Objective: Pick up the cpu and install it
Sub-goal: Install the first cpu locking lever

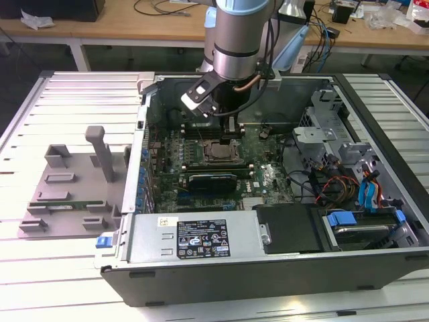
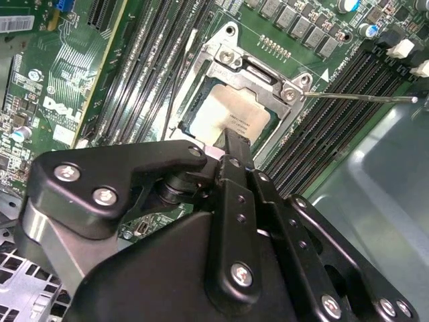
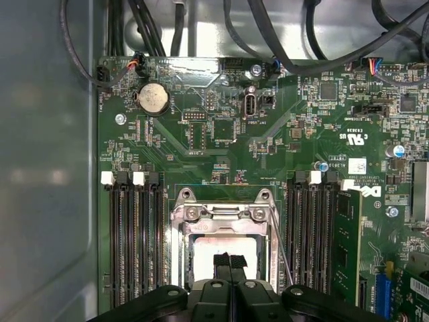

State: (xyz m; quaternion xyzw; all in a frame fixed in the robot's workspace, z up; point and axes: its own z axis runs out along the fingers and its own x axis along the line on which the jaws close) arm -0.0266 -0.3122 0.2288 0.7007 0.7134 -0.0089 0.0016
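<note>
Working across from the exterior view's left: the grey parts tray [image 1: 67,194] is sitting on the slatted table outside the case, with a green memory stick [image 1: 60,203] lying along its near edge. Nothing there is needing my attention right now.

Moving into the open PC case [image 1: 375,121], the arm is hanging over the middle of the motherboard [image 1: 268,178], right above the socket [image 1: 221,153]. The pick-up part is looking done to me, because in both wrist views the cpu [image 2: 231,121] [image 3: 201,251] is lying flat inside the socket's metal frame [image 2: 228,59], pale top facing up, with memory slots [image 3: 134,235] running along both sides of it. So I'm reading this as the install stage, seating or pressing, not carrying.

The gripper [image 2: 234,137] [image 3: 229,260] is showing its two fingers pinched together with nothing between them. The tip is sitting over the cpu's top, near the edge closest to the wrist. I can't tell whether it's touching or hovering just above.

Toward the second wrist view's right, the thin retention lever [image 2: 362,98] is sticking out from the frame's corner across the memory slots toward the case wall. I'm not able to tell if the frame is clamped down, so I'm counting locking as not confirmed.
</note>
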